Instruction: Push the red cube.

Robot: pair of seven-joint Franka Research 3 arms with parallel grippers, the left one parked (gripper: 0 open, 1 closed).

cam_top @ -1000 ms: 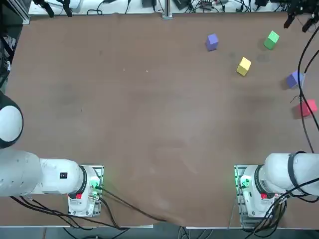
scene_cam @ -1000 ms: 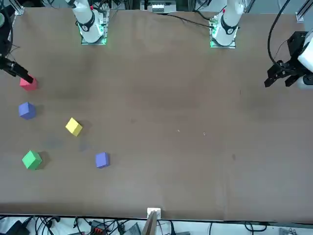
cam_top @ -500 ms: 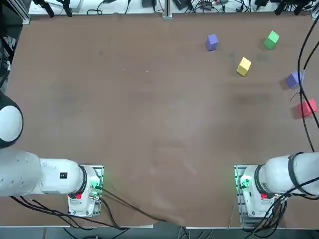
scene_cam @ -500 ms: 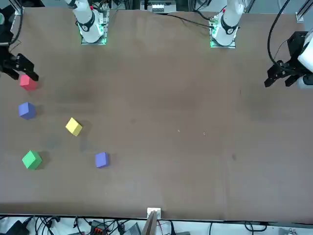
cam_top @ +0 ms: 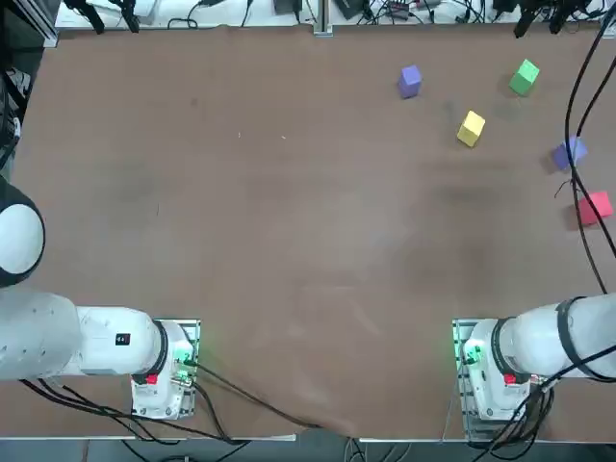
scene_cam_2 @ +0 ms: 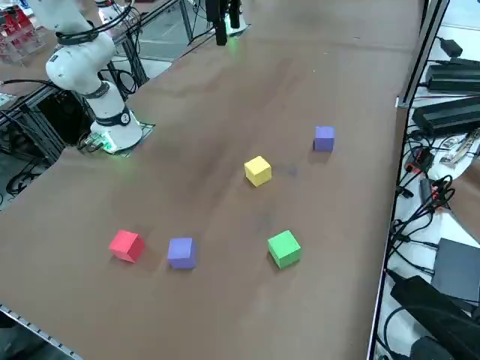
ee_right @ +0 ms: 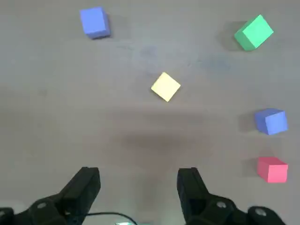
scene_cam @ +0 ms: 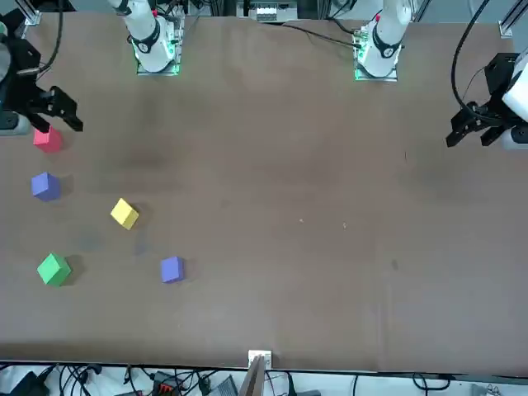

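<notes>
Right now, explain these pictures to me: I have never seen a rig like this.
Two robot arms stand at a brown table; only the right one works. One camera looks down from overhead, one faces the robot across the table, one sits at its right side, one rides its wrist. Five small blocks lie apart: the red cube, a yellow cube, a green cube and two purple-blue cubes. The right gripper hangs above the table near the red cube, fingers open, holding nothing.
</notes>
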